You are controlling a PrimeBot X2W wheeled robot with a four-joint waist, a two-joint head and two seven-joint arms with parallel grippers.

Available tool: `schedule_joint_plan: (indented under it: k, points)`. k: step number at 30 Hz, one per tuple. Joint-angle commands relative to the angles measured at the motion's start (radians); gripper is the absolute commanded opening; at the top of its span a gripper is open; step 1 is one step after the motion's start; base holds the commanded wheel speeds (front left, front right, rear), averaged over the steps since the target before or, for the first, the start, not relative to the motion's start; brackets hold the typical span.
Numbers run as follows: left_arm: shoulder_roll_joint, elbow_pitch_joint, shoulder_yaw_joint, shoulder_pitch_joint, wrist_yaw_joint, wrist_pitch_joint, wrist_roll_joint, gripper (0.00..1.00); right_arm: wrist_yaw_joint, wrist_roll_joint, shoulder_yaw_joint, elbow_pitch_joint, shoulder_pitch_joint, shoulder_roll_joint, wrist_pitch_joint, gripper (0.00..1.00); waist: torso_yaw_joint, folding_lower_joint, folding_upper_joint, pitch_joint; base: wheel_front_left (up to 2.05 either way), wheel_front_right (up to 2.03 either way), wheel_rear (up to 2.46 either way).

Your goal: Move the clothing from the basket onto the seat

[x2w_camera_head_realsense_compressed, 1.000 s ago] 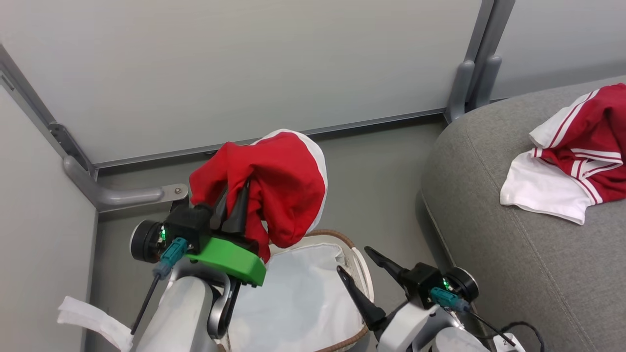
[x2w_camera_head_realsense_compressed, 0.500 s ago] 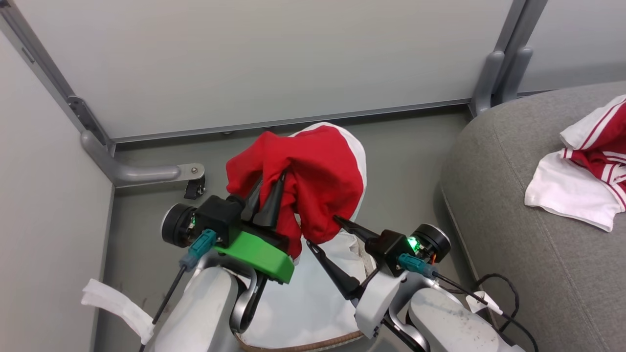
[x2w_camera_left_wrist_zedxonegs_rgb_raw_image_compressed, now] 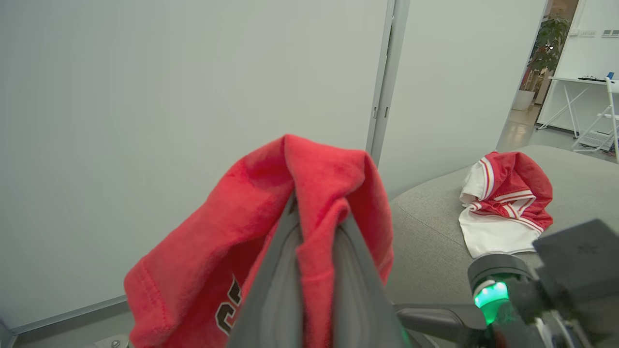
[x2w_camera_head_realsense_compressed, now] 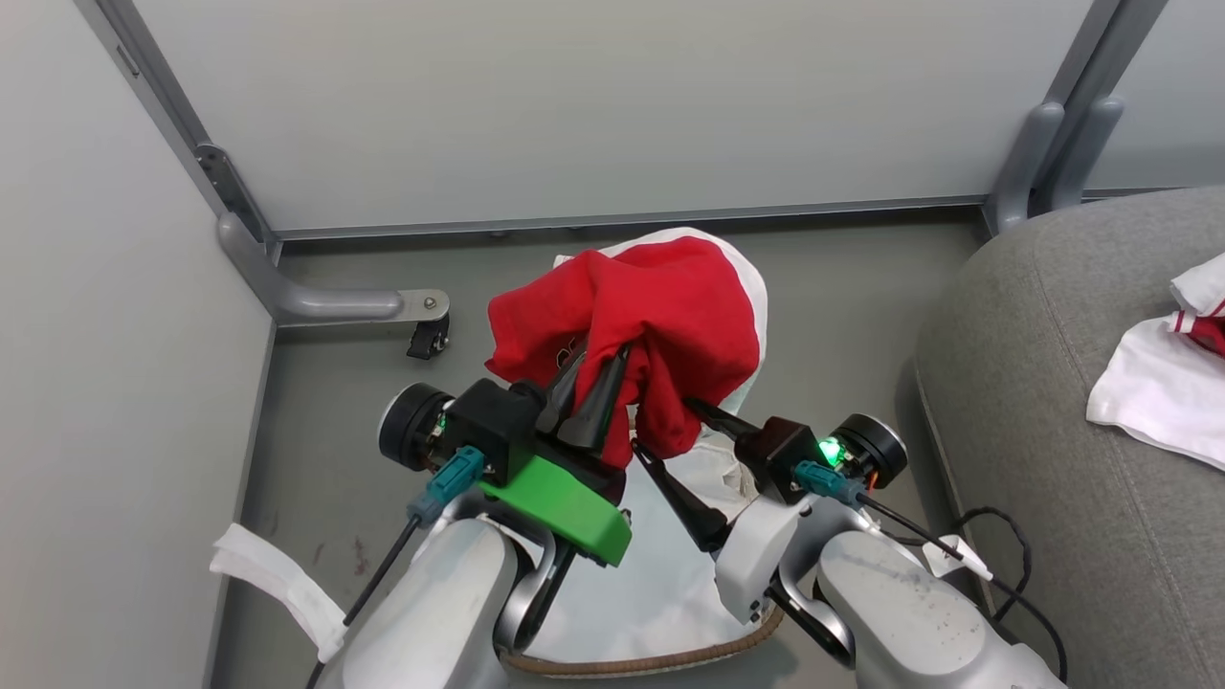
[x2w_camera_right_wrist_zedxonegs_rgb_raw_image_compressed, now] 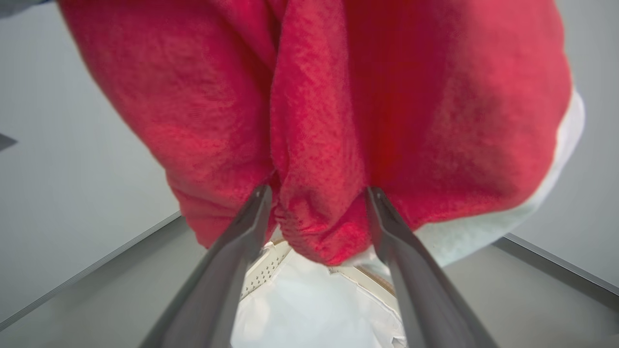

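My left gripper (x2w_camera_head_realsense_compressed: 601, 364) is clamped on the red jersey (x2w_camera_head_realsense_compressed: 670, 297), held above the basket (x2w_camera_head_realsense_compressed: 660, 662); my right gripper (x2w_camera_head_realsense_compressed: 663, 426) stands wide, straddling its hanging hem. The seat (x2w_camera_head_realsense_compressed: 1053, 459) lies at three o'clock, nearer my right arm.

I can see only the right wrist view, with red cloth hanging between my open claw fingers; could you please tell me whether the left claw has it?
Observer: Yes, the left claw is shut on the held jersey, which is bunched up above the basket.
Operator: Thank you. Where is the seat?
Observer: The seat stands to the robot's right of the basket.
Operator: Is anything on it?
Observer: A second jersey lies crumpled on it.
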Motion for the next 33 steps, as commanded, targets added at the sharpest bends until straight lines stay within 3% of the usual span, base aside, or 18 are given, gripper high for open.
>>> schedule_joint_plan:
  k: [1, 2, 3, 4, 5, 6, 31, 32, 33]
  points:
    - [0.001, -0.003, -0.009, -0.016, 0.005, -0.001, -0.009, 0.0, -0.001, -0.003, -0.008, 0.009, -0.014, -0.005, 0.0, 1.0, 0.011, 0.0001, 0.0, 0.004, 0.0, 0.0, 0.0]
    - [0.001, -0.002, -0.014, -0.019, 0.006, -0.001, -0.012, 0.0, -0.001, -0.002, -0.014, 0.015, -0.017, -0.005, 0.0, 1.0, 0.014, 0.0001, 0.0, 0.006, 0.0, 0.0, 0.0]
    - [0.001, -0.001, -0.017, -0.02, 0.008, -0.001, -0.014, 0.0, -0.001, -0.001, -0.017, 0.019, -0.019, -0.005, 0.0, 0.93, 0.017, 0.0001, 0.0, 0.007, 0.0, 0.0, 0.0]
    - [0.001, 0.0, -0.021, -0.022, 0.011, -0.001, -0.019, 0.0, -0.001, 0.001, -0.018, 0.023, -0.022, -0.005, 0.0, 0.75, 0.019, 0.0001, 0.0, 0.009, 0.0, 0.0, 0.0]
    - [0.001, 0.0, -0.024, -0.023, 0.013, -0.001, -0.022, 0.0, -0.001, 0.002, -0.017, 0.024, -0.024, -0.004, 0.0, 0.45, 0.022, 0.0001, 0.0, 0.01, 0.0, 0.0, 0.0]
    - [0.001, 0.001, -0.028, -0.025, 0.014, -0.001, -0.025, 0.0, -0.001, 0.005, -0.014, 0.025, -0.028, -0.005, 0.0, 0.02, 0.024, 0.0001, 0.0, 0.011, 0.0, 0.0, 0.0]
    - [0.001, 0.013, -0.007, -0.027, 0.017, -0.001, -0.005, 0.0, -0.001, 0.049, 0.014, 0.039, -0.031, -0.005, 0.0, 0.0, 0.008, 0.0001, 0.0, 0.028, 0.0, 0.0, 0.0]
    - [0.001, 0.012, -0.006, -0.025, 0.019, -0.001, -0.003, 0.34, -0.001, 0.047, 0.011, 0.037, -0.03, -0.005, 0.0, 0.0, 0.007, 0.0001, 0.0, 0.027, 0.0, 0.0, 0.0]
    - [0.001, 0.009, -0.003, -0.022, 0.022, -0.001, -0.002, 0.76, -0.001, 0.041, 0.009, 0.032, -0.03, -0.005, 0.0, 0.0, 0.005, 0.0001, 0.0, 0.028, 0.0, 0.0, 0.0]
